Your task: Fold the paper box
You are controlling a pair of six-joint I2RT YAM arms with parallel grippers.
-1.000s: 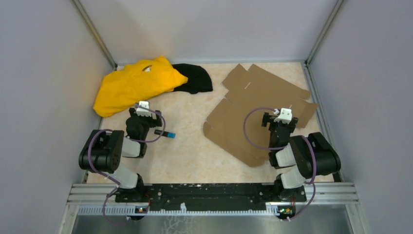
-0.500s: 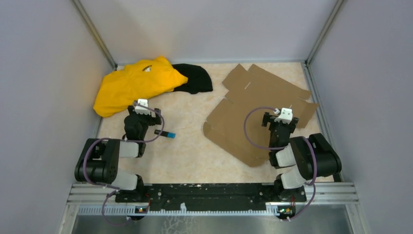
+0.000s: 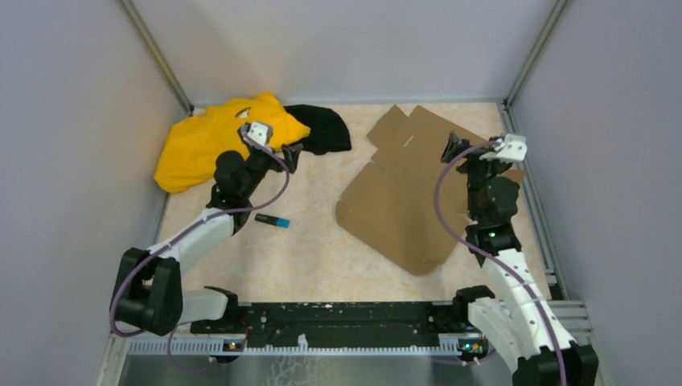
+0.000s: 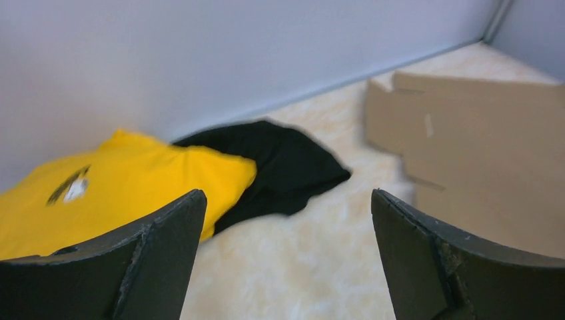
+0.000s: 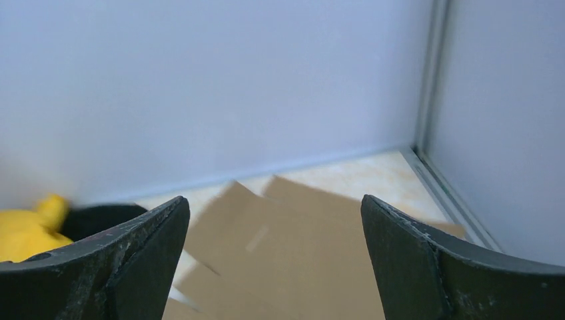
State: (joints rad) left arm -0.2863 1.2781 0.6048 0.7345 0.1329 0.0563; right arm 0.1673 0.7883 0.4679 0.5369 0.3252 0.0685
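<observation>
- Yellow cloth (image 3: 201, 145) lies bunched at the far left, by the wall.
- Left gripper (image 4: 288, 195) hangs over its right edge, fingers spread wide, holding nothing.
- Black cloth (image 3: 326, 129) pokes out from beside the yellow one.
- Paper box (image 3: 402, 197), brown cardboard, lies flat and unfolded on the right half of the table (image 3: 314, 257).
- Right gripper (image 5: 274, 201) hovers above the box's far right part, fingers wide apart, empty.
</observation>
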